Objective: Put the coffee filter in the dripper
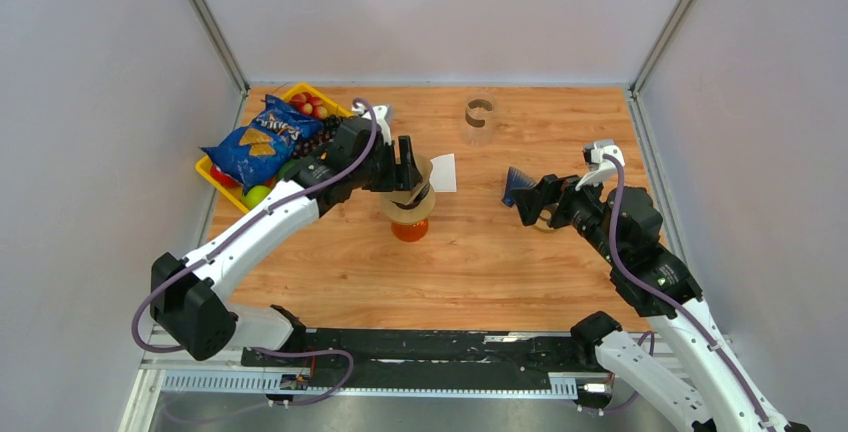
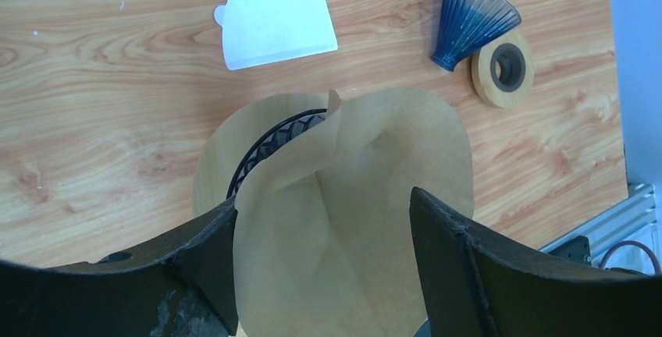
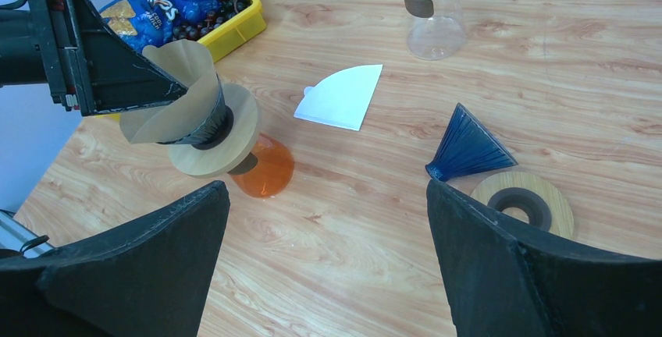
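A brown paper coffee filter point(image 2: 367, 157) stands opened and crumpled in a black dripper point(image 2: 273, 138) with a wooden collar point(image 3: 234, 130), on an orange carafe point(image 3: 269, 169). My left gripper point(image 2: 322, 199) is open just above the dripper, with the filter between its jaws and the left finger point(image 2: 195, 259) against the paper's edge. In the top view the left gripper point(image 1: 408, 164) hides most of the filter. My right gripper point(image 3: 326, 185) is open and empty, high over the table to the right.
A flat white filter point(image 1: 443, 172) lies just behind the dripper. A blue ribbed cone point(image 3: 467, 148) and a wooden ring point(image 3: 523, 196) lie by my right gripper. A glass carafe point(image 1: 480, 120) stands at the back. A yellow tray point(image 3: 242, 29) with a chips bag point(image 1: 265, 137) and fruit sits far left.
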You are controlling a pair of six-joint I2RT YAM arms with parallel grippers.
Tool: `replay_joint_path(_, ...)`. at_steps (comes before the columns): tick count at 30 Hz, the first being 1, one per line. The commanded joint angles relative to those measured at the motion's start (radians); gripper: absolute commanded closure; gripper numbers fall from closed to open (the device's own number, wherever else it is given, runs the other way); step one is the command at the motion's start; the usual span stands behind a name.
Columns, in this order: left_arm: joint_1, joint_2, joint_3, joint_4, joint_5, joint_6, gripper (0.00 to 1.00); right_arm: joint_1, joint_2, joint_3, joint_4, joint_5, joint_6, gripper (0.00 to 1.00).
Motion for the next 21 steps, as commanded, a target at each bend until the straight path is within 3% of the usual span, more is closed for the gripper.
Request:
replay_joint_path(1, 0.005, -0.054, 0.058, -0.008, -0.006, 0.012, 0.21, -0.002, -0.003, -0.001, 0.039, 0.015, -0.012, 0.00)
replay_joint_path(7, 0.005, -0.081, 0.078, -0.015, -0.010, 0.017, 0.15, -0.001, -0.004, -0.001, 0.039, 0.016, -0.015, 0.00)
replay_joint_path(18, 0.005, -0.128, 0.161, -0.107, -0.255, 0.035, 0.11, -0.002, -0.013, -0.002, 0.038, 0.021, -0.016, 0.00)
replay_joint_path(21, 0.005, -0.146, 0.173, -0.108, -0.255, 0.037, 0.14, -0.002, -0.016, -0.004, 0.037, 0.028, -0.016, 0.00)
